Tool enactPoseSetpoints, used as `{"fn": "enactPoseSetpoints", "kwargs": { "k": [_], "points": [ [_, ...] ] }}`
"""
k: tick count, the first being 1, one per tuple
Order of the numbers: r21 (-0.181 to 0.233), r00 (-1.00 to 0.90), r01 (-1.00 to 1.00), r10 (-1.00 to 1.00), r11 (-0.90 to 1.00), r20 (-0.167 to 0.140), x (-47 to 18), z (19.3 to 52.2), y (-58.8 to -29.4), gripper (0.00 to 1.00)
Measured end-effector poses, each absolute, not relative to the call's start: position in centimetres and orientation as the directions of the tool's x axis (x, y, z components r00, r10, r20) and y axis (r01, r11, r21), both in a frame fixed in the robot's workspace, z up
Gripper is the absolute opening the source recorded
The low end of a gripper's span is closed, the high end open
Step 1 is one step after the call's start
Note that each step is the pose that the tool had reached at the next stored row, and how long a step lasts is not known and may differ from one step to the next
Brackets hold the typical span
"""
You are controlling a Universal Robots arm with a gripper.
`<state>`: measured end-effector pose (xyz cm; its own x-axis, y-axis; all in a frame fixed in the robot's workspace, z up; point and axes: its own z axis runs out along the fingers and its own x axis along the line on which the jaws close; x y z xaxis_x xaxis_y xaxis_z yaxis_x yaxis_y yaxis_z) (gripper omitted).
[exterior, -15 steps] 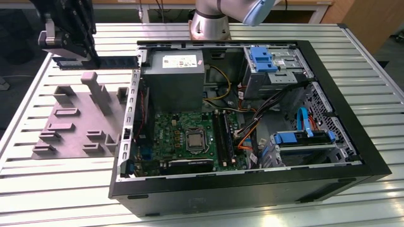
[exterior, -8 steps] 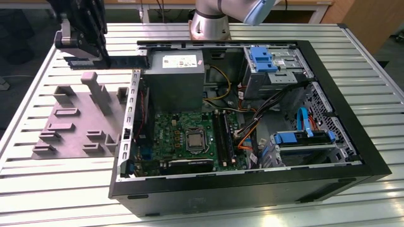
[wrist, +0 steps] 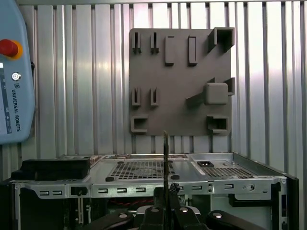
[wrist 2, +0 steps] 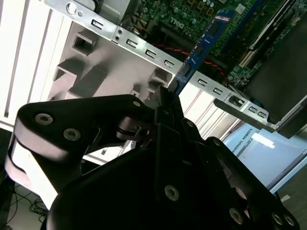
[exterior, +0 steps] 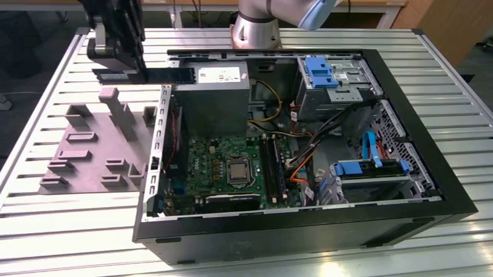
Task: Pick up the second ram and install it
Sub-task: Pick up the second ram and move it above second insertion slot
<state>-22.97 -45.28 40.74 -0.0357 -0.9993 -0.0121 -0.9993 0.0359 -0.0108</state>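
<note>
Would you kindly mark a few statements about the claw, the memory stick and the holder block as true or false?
The claw is shut on the second ram. True.
The ram is already installed. False: it hangs in the claw, clear of the motherboard.
The grey holder block lies on the table beside the computer case. True.
The case is closed. False: its side is open.

Robotics laboratory: computer-assembly work cell.
A silver slatted aluminium-profile surface carries an open black desktop computer case, a grey moulded fixture plate and a grey metal robot-arm base; a pale blue teach pendant with a round red button lies alongside.
</note>
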Motion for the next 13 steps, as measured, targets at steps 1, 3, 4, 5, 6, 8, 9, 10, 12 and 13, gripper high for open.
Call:
{"fn": "enactPoseSetpoints", "kwargs": {
  "k": [1,3,4,5,6,8,9,10,12,13],
  "points": [
    [-0.011,-0.036,-0.999,-0.999,0.036,-0.012,-22.8,40.7,-45.3,0.14],
    [-0.011,-0.036,-0.999,-0.999,0.036,-0.012,-22.4,40.7,-45.3,0.14],
    [-0.011,-0.036,-0.999,-0.999,0.036,-0.012,-22.2,40.7,-45.3,0.14],
    [-0.011,-0.036,-0.999,-0.999,0.036,-0.012,-22.0,40.7,-45.3,0.14],
    [-0.011,-0.036,-0.999,-0.999,0.036,-0.012,-21.9,40.7,-45.3,0.14],
    [-0.011,-0.036,-0.999,-0.999,0.036,-0.012,-21.5,40.7,-45.3,0.14],
    [-0.011,-0.036,-0.999,-0.999,0.036,-0.012,-21.3,40.7,-45.3,0.14],
    [-0.011,-0.036,-0.999,-0.999,0.036,-0.012,-21.2,40.7,-45.3,0.14],
    [-0.011,-0.036,-0.999,-0.999,0.036,-0.012,-21.0,40.7,-45.3,0.14],
    [-0.011,-0.036,-0.999,-0.999,0.036,-0.012,-20.9,40.7,-45.3,0.14]
  ]
}}
